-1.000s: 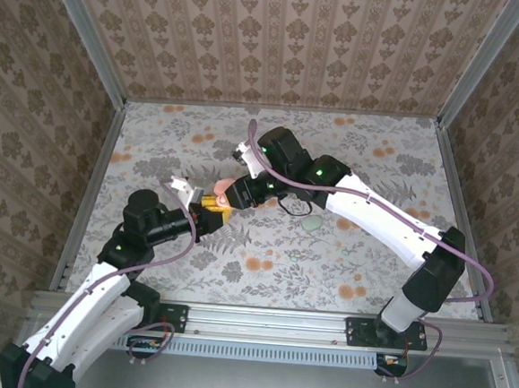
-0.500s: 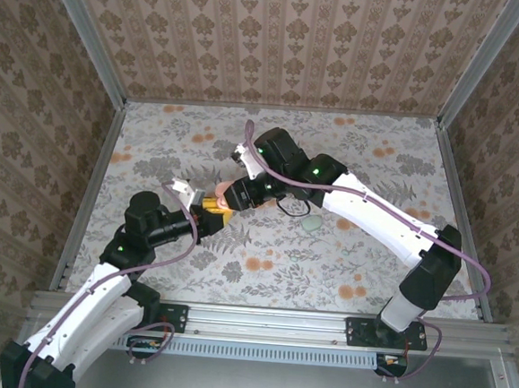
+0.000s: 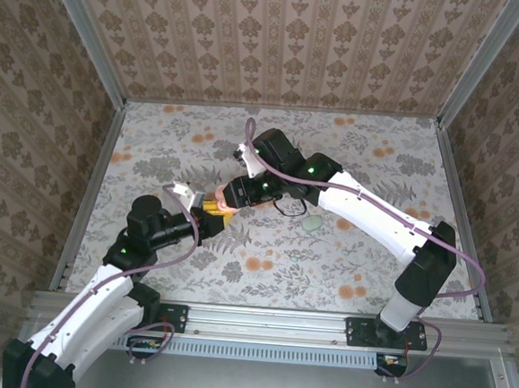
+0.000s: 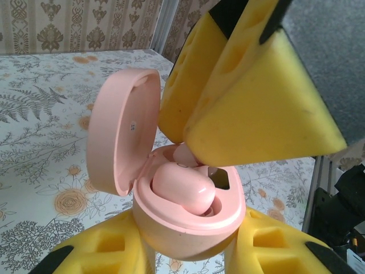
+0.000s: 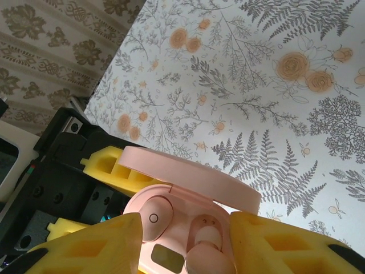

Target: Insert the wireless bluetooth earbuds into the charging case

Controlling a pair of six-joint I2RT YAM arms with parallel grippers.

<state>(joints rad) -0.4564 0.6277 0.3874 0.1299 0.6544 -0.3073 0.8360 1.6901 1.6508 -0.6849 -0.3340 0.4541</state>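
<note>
The pink charging case is upright with its lid swung open, and my left gripper is shut on its base. In the top view the case sits between both arms' yellow fingers. One pink earbud lies seated in the left slot. The second earbud rests tilted in the right slot with its pale tip showing. My right gripper hovers over the case, open. Its left finger stands clear of that earbud, and its yellow fingers hang above the case.
A pale green object lies on the floral table just right of the grippers, and a black cable loop hangs from the right arm. Patterned walls and metal rails border the table.
The right arm has shifted slightly left and down over the case. The left gripper has barely moved, still holding the case.
</note>
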